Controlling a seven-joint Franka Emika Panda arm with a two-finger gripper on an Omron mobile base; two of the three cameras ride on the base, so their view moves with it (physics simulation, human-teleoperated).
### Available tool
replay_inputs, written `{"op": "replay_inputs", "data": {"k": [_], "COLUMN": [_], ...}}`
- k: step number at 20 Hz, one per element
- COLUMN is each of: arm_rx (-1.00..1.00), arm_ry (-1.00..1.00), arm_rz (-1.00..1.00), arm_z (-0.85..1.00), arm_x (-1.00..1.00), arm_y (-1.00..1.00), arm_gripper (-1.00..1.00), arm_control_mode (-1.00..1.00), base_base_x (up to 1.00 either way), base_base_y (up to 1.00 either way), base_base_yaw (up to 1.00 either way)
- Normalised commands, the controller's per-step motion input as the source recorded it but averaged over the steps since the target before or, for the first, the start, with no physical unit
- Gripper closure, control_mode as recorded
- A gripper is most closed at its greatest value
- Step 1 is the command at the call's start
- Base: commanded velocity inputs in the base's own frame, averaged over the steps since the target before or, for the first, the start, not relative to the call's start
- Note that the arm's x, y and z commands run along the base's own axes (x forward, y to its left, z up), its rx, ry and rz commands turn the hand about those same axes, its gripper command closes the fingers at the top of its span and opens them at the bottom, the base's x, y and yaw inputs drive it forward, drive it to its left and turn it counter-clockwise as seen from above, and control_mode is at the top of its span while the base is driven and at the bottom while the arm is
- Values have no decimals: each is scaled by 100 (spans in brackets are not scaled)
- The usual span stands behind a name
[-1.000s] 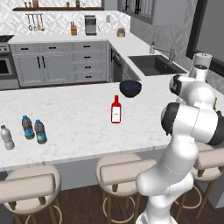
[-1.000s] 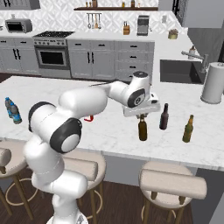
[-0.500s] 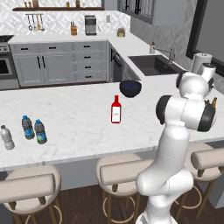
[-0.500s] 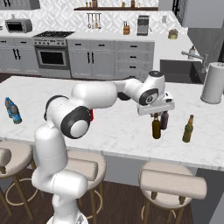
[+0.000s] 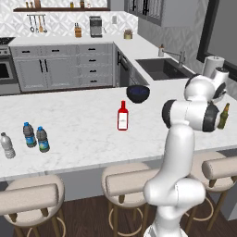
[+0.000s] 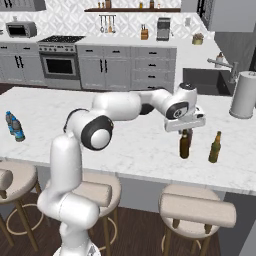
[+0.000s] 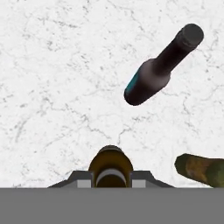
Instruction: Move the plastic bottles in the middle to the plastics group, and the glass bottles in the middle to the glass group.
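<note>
1. Leftward in the left base view, the red bottle [image 5: 122,116] stands well away from the gripper, near a dark bowl [image 5: 138,93]; farther that way two blue-capped bottles [image 5: 36,137] and a clear bottle [image 5: 7,145] stand grouped. An amber-green bottle [image 5: 224,115] peeks past the arm.
2. Over in the right base view, the gripper [image 6: 185,131] is clamped on the neck of the brown bottle [image 6: 184,145], which hangs upright directly beneath it at the marble counter [image 6: 135,150]. The amber-green bottle stands just beside it.
3. Looking down the hand view, the fingers [image 7: 142,178] pinch the brown bottle's top; a nearly black bottle [image 7: 162,66] stands ahead, the amber-green one beside.
</note>
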Motion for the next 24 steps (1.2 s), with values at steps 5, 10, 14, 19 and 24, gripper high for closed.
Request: {"op": "replay_inputs", "data": {"k": [5,10,14,19,24], "arm_rx": [1,0,0,0,0], "arm_ry": [1,0,0,0,1], "arm_rz": [0,0,0,0,0], "arm_z": [-39,-31,-36,-37,-37], "arm_x": [15,19,5,-3,-18], "arm_y": [-12,-11,-2,3,16], "arm_gripper": [100,100,100,100,100], "arm_control_mode": [-100,-100,-100,-100,-100], "base_base_x": [0,0,0,0,0], "base_base_y": [0,0,0,0,0], "base_base_yaw": [0,0,0,0,0]}}
